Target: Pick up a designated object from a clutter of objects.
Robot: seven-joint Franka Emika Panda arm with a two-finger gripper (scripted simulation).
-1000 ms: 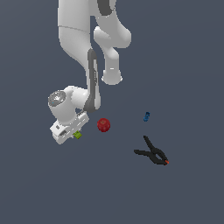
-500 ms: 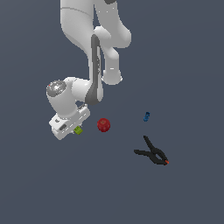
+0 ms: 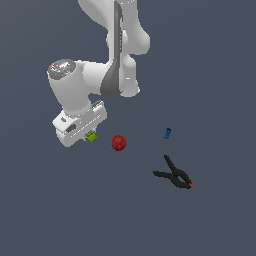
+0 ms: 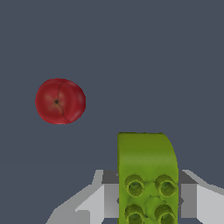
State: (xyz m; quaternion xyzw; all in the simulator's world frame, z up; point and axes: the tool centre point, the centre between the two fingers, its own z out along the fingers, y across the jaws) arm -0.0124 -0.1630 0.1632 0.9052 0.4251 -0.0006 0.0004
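A: The gripper (image 4: 148, 205) has the green brick (image 4: 146, 175) pinched between its fingers (image 4: 199, 203), studs facing the wrist camera. In the exterior view the brick (image 3: 91, 136) pokes out beside the hand and appears to be off the floor, though the height cannot be judged.

B: Risks from here?

A: Slipping, most likely. The brick is tiny and the pads seem to meet only its lower sides, so a jerk or a quick swing on the way up could twist it loose. If it fell it could roll away, or bump the apple.

B: What lies around it?

A: Nearest, the red apple (image 3: 118, 142), just beside the brick at about 4 o'clock in the exterior view; the wrist view shows clear floor between apple (image 4: 60, 101) and brick. Further out at 3 o'clock is the small blue piece (image 3: 168, 133). Farthest, around 4 o'clock, is the black clamp (image 3: 174, 174), red tip pointing away.

B: Anything blocking?

A: Nothing above the hand. Only a low sideways sweep toward 4 o'clock would strike the apple.
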